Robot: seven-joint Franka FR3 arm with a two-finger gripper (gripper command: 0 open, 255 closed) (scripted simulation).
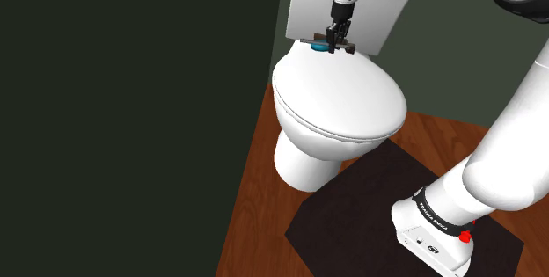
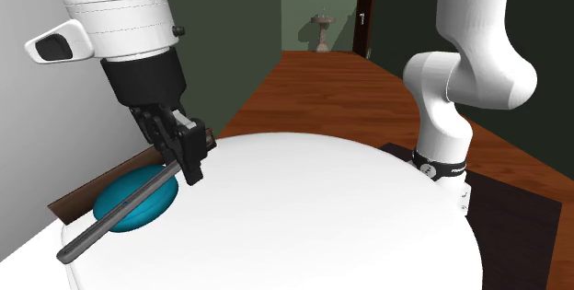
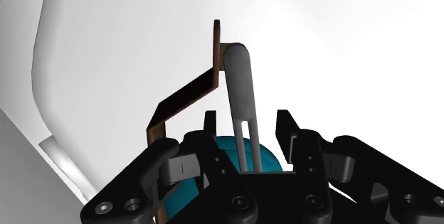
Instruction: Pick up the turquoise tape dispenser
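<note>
The turquoise tape dispenser (image 1: pixel 318 47) is a flat round body with a long grey bar and a thin brown bracket. It lies at the back of the closed white toilet lid (image 1: pixel 339 95), just in front of the tank (image 1: pixel 303 3). My gripper (image 1: pixel 335 48) points down onto it. In the second exterior view the gripper (image 2: pixel 184 155) meets the grey bar above the turquoise body (image 2: pixel 133 203). In the wrist view the gripper (image 3: pixel 247 123) stands open. Its fingers straddle the grey bar and the turquoise body (image 3: pixel 267 157) without clearly touching either.
The white toilet stands on a wooden floor (image 1: pixel 251 231) with a dark mat (image 1: pixel 369 205) in front of it. A dark wall (image 1: pixel 132 99) rises close on the shoulder view's left. My stand (image 2: pixel 441 164) sits beyond the lid. A hallway with a pedestal (image 2: pixel 322 30) lies farther off.
</note>
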